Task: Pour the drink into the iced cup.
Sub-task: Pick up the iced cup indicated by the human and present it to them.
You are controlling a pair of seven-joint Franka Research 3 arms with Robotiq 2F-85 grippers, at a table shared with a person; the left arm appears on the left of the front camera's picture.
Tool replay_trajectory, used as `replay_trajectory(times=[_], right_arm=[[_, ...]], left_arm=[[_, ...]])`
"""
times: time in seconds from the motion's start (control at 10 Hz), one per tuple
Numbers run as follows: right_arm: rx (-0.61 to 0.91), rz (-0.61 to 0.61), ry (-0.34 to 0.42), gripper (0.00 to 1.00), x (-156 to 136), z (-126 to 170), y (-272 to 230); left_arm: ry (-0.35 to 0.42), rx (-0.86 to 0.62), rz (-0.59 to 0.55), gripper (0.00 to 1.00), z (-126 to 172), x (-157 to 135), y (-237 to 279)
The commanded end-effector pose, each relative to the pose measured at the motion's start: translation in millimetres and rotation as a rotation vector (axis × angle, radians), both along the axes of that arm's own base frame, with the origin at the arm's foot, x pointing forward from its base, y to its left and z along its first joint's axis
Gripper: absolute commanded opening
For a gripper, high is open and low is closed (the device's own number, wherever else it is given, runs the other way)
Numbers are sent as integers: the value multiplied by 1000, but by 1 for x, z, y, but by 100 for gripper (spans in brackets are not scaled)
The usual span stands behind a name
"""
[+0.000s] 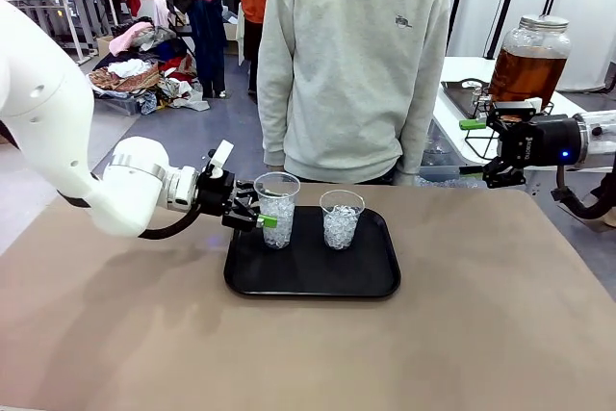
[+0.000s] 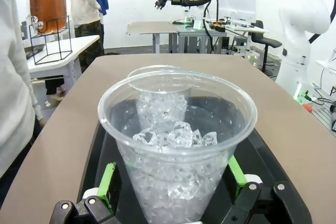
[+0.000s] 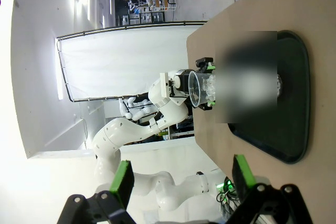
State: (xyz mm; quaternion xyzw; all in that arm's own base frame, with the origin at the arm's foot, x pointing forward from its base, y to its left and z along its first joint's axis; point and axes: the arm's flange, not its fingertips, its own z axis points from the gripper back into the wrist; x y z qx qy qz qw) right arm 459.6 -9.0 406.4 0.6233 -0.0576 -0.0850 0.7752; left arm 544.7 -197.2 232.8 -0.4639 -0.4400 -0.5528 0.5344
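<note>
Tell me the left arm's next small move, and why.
Probably close the left fingers on the iced cup between them: they stand open on either side of its wall, green pads apparently not yet pressing it, and the cup sits on the black tray, far from the drink jar.

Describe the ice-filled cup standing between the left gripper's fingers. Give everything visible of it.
The cup is thin clear plastic, tapered, with a wide round rim and no lid. Clear ice chunks fill it to well below the rim, and no liquid shows. It stands upright on the left part of the black tray, beside a second iced cup without touching it. The left gripper is open, and its green pads flank the cup's lower wall on both sides. A sliver of gap seems to remain, so contact is uncertain.
</note>
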Motion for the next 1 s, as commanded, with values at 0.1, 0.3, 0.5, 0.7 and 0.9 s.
replay_trajectory(times=[0.1,0.3,0.5,0.7,0.9], right_arm=[[4,0,-1,100,0,1,1],[4,0,-1,100,0,1,1],[4,0,-1,100,0,1,1],[4,0,-1,100,0,1,1],[4,0,-1,100,0,1,1]], left_arm=[[-10,-24,10,100,-2,6,-13],[1,-29,3,100,-2,8,-17],[8,-35,-5,100,-3,10,-23],[3,-25,-9,100,-2,10,-28],[-4,-26,12,62,-1,7,-27]])
